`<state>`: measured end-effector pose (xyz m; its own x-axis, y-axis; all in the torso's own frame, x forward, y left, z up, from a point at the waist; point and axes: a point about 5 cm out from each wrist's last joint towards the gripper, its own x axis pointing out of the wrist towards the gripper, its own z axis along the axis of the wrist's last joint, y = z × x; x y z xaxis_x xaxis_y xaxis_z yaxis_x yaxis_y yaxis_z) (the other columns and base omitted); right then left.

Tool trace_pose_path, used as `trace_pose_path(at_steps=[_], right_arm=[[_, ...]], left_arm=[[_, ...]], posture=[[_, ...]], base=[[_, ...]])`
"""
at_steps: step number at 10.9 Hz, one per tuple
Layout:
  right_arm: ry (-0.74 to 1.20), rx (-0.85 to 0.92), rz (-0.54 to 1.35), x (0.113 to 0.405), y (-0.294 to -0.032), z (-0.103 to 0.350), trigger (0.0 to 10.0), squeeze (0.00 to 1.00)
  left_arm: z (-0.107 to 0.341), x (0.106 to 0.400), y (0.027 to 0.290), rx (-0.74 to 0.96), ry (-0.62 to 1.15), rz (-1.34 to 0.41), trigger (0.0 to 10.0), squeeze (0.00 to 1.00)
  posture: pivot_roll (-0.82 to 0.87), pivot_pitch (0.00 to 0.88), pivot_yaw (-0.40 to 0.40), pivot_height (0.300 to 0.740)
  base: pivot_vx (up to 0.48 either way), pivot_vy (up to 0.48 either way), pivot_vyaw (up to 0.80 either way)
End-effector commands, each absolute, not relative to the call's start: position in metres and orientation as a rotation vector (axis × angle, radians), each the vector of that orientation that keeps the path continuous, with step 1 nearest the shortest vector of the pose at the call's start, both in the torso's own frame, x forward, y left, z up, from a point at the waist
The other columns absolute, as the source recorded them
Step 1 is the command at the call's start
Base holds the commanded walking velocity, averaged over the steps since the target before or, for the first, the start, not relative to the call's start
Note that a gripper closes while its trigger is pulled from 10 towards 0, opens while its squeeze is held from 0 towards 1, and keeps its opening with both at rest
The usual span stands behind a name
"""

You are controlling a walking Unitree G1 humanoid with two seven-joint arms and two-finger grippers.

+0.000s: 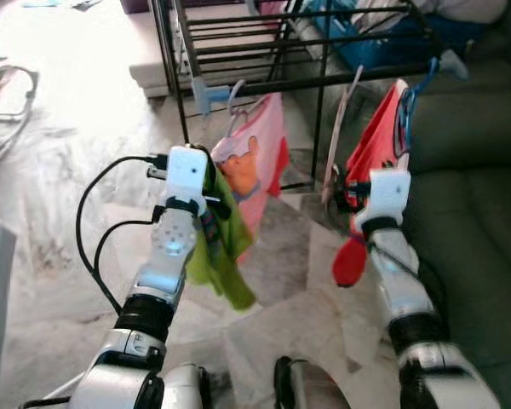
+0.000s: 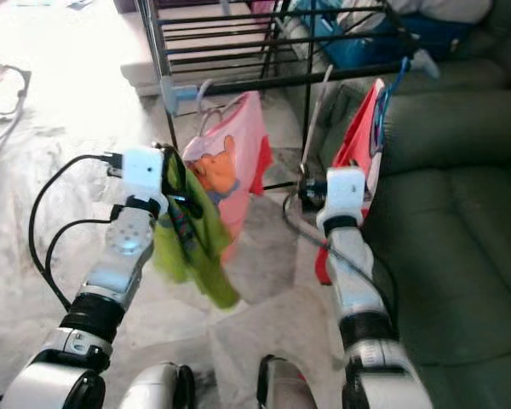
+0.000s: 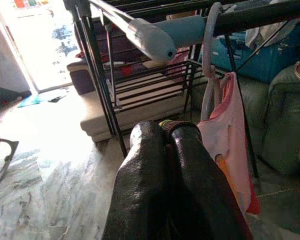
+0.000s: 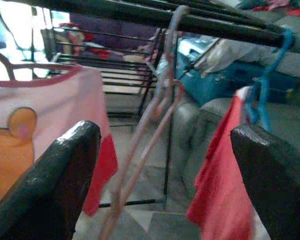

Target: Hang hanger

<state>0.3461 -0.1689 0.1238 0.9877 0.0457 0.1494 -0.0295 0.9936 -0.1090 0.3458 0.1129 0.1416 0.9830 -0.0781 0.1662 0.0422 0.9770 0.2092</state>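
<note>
My left gripper [image 3: 165, 132] is shut on a green garment [image 1: 221, 247] that droops from its fingers, just below and in front of the black drying rack's front bar [image 1: 324, 81]. A pink shirt with an orange bear [image 1: 255, 162] hangs on that bar beside it. My right gripper [image 4: 162, 132] is open, with its fingers on either side of an empty pale pink hanger [image 4: 155, 115] that dangles from the bar. A red garment [image 1: 375, 145] on a blue hanger [image 1: 409, 102] hangs right next to the right wrist.
A dark green sofa [image 1: 477, 170] fills the right side, close to my right arm. Behind the rack lie a blue bag [image 1: 383, 43] and a low beige platform [image 1: 153, 60]. A pale blue tube end [image 3: 160, 35] sticks out from the bar. Marble floor [image 1: 60, 170] spreads to the left.
</note>
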Motion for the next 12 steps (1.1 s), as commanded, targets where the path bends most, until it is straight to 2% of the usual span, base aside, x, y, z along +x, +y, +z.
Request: trace_pose_path(at_steps=[1,4,5,7,12], right_arm=[[-0.124,-0.092,0.076,0.354,-0.168,0.128,10.0,0.0],[-0.063,-0.112,0.017,0.381,-0.169,0.149,10.0,0.0],[-0.058,-0.13,0.009,0.386,-0.168,0.154,10.0,0.0],[0.048,-0.112,-0.004,0.388,-0.158,0.139,10.0,0.0],[0.089,-0.067,0.034,0.392,-0.137,0.138,10.0,0.0]], left_arm=[[0.146,0.345,0.11,0.217,-0.198,-0.062,10.0,0.0],[0.147,0.343,0.107,0.223,-0.206,-0.072,10.0,0.0],[0.147,0.339,0.108,0.233,-0.213,-0.079,10.0,0.0],[0.138,0.323,0.105,0.248,-0.193,-0.112,10.0,0.0],[0.136,0.312,0.102,0.246,-0.158,-0.114,10.0,0.0]], posture=[[-0.07,0.175,-0.022,0.74],[-0.05,0.189,-0.039,0.74],[-0.02,0.227,-0.051,0.74],[0.0,0.281,-0.075,0.74],[0.02,0.3,-0.065,0.74]], base=[[0.0,0.0,0.0],[0.0,0.0,0.0],[0.0,0.0,0.0],[0.0,0.0,0.0],[0.0,0.0,0.0]])
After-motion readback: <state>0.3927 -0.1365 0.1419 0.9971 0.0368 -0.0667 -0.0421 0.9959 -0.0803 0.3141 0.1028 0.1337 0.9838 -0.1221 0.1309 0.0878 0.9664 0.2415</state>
